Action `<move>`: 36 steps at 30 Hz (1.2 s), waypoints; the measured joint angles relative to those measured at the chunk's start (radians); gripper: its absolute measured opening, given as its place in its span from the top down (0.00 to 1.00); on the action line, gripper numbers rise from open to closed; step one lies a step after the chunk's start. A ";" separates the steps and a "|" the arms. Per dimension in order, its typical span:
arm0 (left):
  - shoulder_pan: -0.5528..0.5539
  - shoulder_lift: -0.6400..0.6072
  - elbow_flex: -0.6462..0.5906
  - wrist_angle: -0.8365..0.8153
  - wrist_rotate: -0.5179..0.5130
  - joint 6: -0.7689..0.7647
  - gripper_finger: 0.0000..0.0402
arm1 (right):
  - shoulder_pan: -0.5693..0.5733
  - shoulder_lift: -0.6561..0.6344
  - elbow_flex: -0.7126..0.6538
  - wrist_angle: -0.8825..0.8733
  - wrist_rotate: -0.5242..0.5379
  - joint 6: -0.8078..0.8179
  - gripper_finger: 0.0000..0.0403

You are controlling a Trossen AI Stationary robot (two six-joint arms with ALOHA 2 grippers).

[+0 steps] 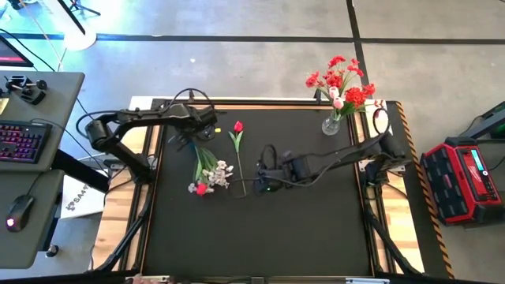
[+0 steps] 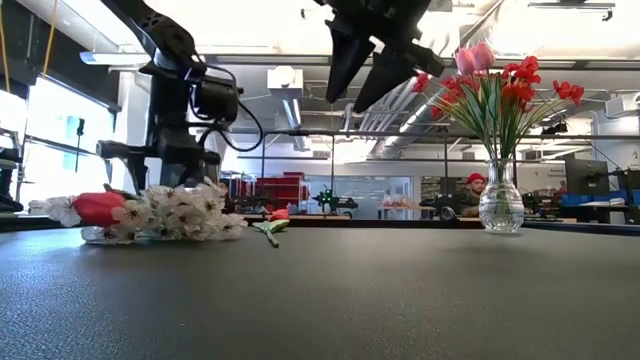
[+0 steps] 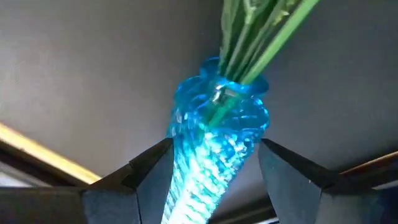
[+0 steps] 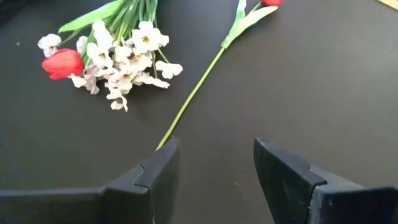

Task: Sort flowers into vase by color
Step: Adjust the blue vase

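Note:
A bunch of white blossom sprays (image 1: 217,172) (image 4: 124,56) with one red bud (image 4: 62,62) lies flat on the black mat. Its green stems run into a blue vase (image 3: 214,124) in the left wrist view. My left gripper (image 3: 214,149) (image 1: 196,136) is open, one finger on each side of that vase. A single red bud (image 1: 237,126) lies on its long stem (image 4: 199,87) beside the bunch. My right gripper (image 4: 217,152) (image 2: 345,100) hangs open well above the mat, over the stem's lower end. A glass vase (image 1: 333,124) (image 2: 500,200) of red sprays and pink tulips stands at the far right corner. My left gripper has its fingers (image 3: 149,171) along both sides of the blue vase's body, just behind the mouth (image 3: 217,93) where the stems enter. A dark gap shows beside one finger. I cannot tell whether either finger touches the glass.
The near half of the mat (image 1: 260,237) holds nothing. A desk with a keyboard (image 1: 24,138) stands left of the table and a red case (image 1: 465,177) sits on the floor to the right. A person (image 2: 475,190) shows far behind the table.

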 joint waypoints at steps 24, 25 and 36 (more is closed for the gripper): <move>-0.023 0.099 0.003 0.006 0.031 -0.341 0.45 | 0.023 0.059 0.000 0.041 -0.025 0.119 0.53; -0.023 0.099 0.003 0.007 0.040 -0.379 0.44 | 0.023 0.059 0.000 0.040 -0.029 0.114 0.53; -0.046 0.107 0.031 -0.018 0.074 -0.666 0.43 | -0.004 0.059 0.000 0.060 -0.030 0.119 0.53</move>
